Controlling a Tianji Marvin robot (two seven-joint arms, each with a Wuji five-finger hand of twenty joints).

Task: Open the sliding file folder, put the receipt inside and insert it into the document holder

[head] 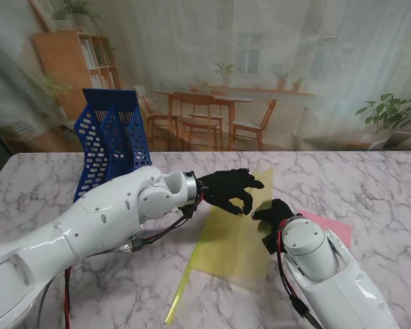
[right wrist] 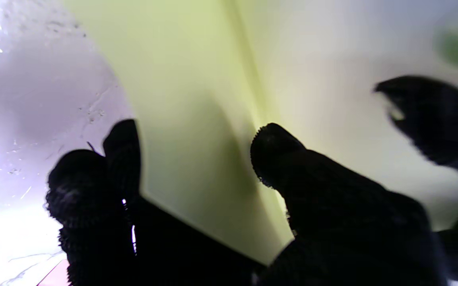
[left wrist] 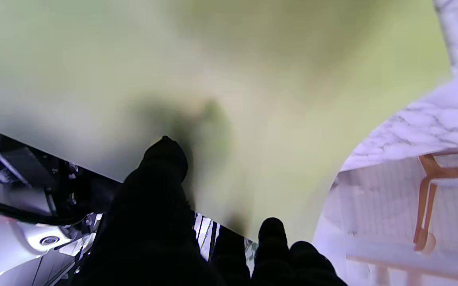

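Marble counter (head: 370, 185) is carrying the yellow folder (head: 233, 240), lying between both arms. Left robot hand (head: 229, 190) is open, reaching at its lifted far cover; right robot hand (head: 274, 212) is pressing the folder's right edge, grip unclear. Blue holder (head: 109, 137) is standing far left.

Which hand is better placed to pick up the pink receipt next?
Right. The right hand sits next to the receipt on the right side; the left hand is over the yellow folder, farther away.
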